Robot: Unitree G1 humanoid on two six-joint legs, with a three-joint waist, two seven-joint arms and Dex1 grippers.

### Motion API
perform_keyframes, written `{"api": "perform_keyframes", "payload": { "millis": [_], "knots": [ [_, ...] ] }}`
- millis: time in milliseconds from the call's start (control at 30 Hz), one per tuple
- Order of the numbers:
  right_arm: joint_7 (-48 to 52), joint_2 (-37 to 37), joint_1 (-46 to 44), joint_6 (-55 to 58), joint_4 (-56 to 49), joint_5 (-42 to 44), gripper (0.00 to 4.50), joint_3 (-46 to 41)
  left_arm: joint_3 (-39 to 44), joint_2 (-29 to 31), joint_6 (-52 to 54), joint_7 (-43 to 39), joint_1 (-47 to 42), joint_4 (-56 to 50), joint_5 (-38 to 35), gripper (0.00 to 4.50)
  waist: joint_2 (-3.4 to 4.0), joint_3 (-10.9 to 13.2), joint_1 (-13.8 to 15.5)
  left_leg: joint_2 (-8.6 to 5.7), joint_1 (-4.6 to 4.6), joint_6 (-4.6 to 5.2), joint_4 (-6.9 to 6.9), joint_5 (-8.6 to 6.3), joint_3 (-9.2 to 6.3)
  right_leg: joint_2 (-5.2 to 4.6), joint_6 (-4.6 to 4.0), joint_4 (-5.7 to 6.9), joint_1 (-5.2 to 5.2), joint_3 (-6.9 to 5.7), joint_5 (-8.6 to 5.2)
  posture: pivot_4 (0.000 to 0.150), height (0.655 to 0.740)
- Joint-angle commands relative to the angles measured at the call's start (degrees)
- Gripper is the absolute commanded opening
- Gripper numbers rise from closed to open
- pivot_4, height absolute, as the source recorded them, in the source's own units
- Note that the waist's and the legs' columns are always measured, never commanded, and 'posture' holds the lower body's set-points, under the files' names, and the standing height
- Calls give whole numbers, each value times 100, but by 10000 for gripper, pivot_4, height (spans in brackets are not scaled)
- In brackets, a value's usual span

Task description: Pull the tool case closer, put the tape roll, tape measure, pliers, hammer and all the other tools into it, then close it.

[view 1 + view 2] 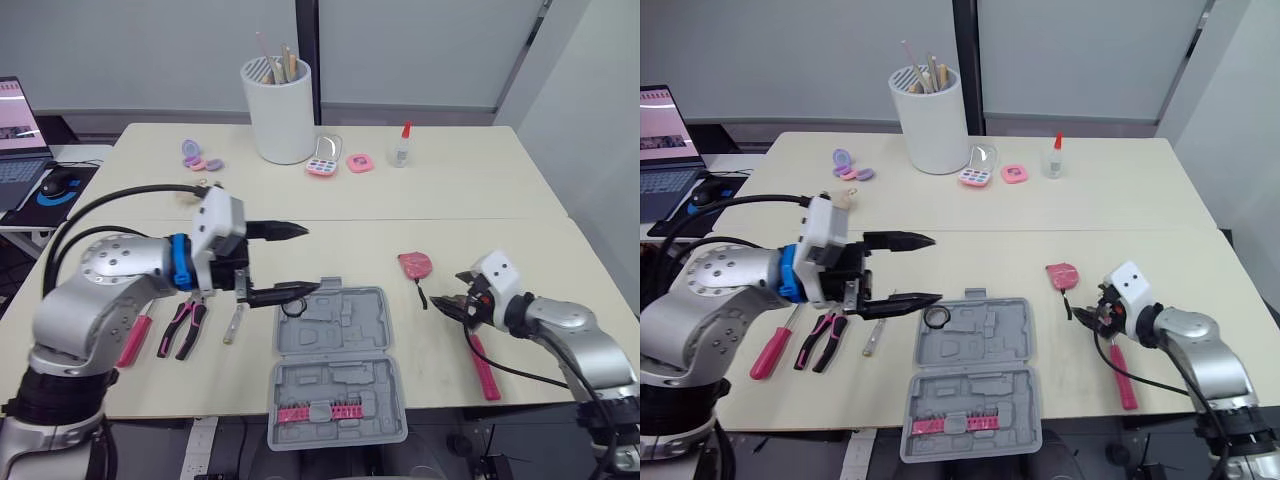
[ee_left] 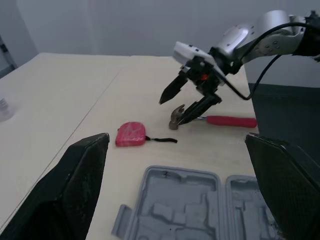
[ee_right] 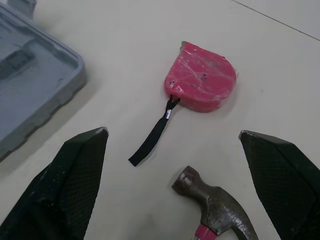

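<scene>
The grey tool case (image 1: 335,365) lies open near the table's front edge, with a pink bit row (image 1: 320,412) in its near half. A small black tape roll (image 1: 293,306) sits at the case's far-left corner, just under the lower fingertip of my left gripper (image 1: 297,260), which is open and empty. The pink tape measure (image 1: 414,264) lies right of the case. My right gripper (image 1: 445,303) is open over the head of the red-handled hammer (image 1: 481,362); its wrist view shows the hammer head (image 3: 215,205) and tape measure (image 3: 202,82). Pliers (image 1: 185,328) lie left of the case.
A red-handled screwdriver (image 1: 135,340) and a small silver tool (image 1: 233,323) flank the pliers. At the back stand a white pot of sticks (image 1: 277,110), a glue bottle (image 1: 402,145) and small pink and purple items (image 1: 323,160). A laptop (image 1: 20,135) sits on a side table at left.
</scene>
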Motion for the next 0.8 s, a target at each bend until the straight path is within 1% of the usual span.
{"api": "perform_keyframes", "payload": {
  "millis": [33,100,367,600,800],
  "knots": [
    [-373,263,-140,-261,162,-213,38749,69,-166,-40,-209,21,5,-129,201,45000,0,0,3,0,-1,0,0,0,-3,1,0,0,0,-1,0,1500,7400],
    [-518,449,-237,-268,287,-319,31611,168,-251,-106,-280,54,59,-150,272,45000,0,0,5,1,-1,0,-1,0,-6,4,-1,-1,0,-2,0,1500,7400],
    [-923,959,-481,-250,735,-605,31611,425,-373,-348,-250,283,92,-347,279,45000,0,0,15,2,-5,0,1,0,-12,3,-1,-1,1,-6,0,1500,7400],
    [-1106,1179,-569,-89,1074,-696,31611,486,-324,-311,-219,317,160,-411,232,45000,1,0,11,3,-5,0,1,0,-14,3,-1,-2,1,-8,0,1500,7400],
    [-1149,1264,-654,-96,1256,-653,20095,449,-263,-305,-212,368,165,-369,228,45000,1,-1,10,2,-2,0,1,0,-15,3,-1,-2,5,-9,0,1500,7400]
  ]
}}
